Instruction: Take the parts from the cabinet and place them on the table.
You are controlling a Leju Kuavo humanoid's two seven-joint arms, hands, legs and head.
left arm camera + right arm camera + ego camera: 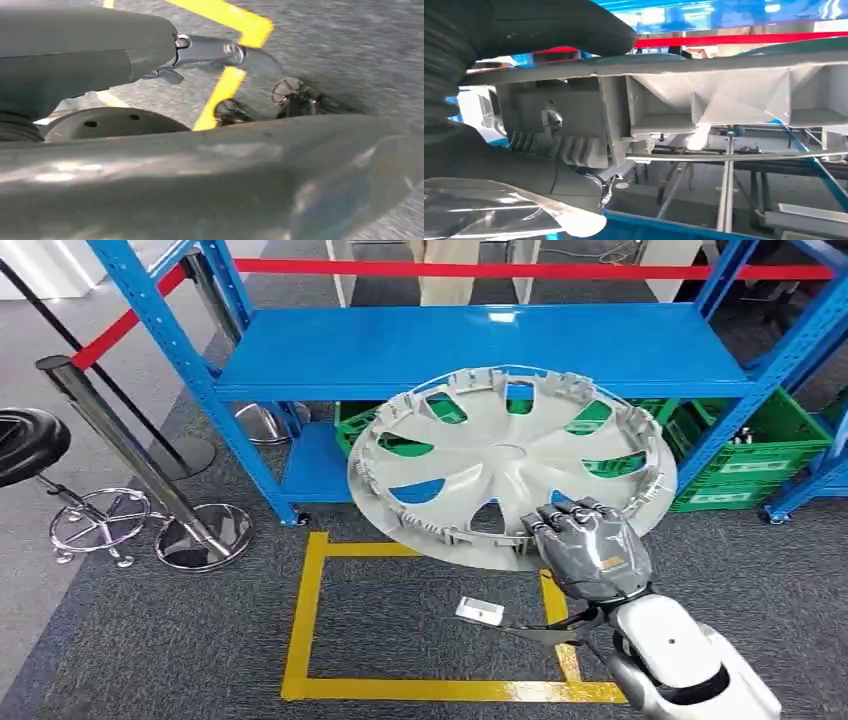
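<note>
Right robot hand (pixel 590 545) grips my silver hubcap (pixel 510 465) by its lower-right rim, so the disc floats mid-frame before the blue shelving rack (pixel 480 345); left robot hand's (pixel 210 52) state I cannot tell.

A black stool (pixel 28 445) on a chrome star base stands at the left on grey carpet (pixel 120 640). Beside it, two chrome posts (pixel 130 455) on round bases carry a red belt (pixel 520 270). Green crates (pixel 760 455) sit low at the right. Yellow tape (pixel 305 615) marks a square on the floor.
</note>
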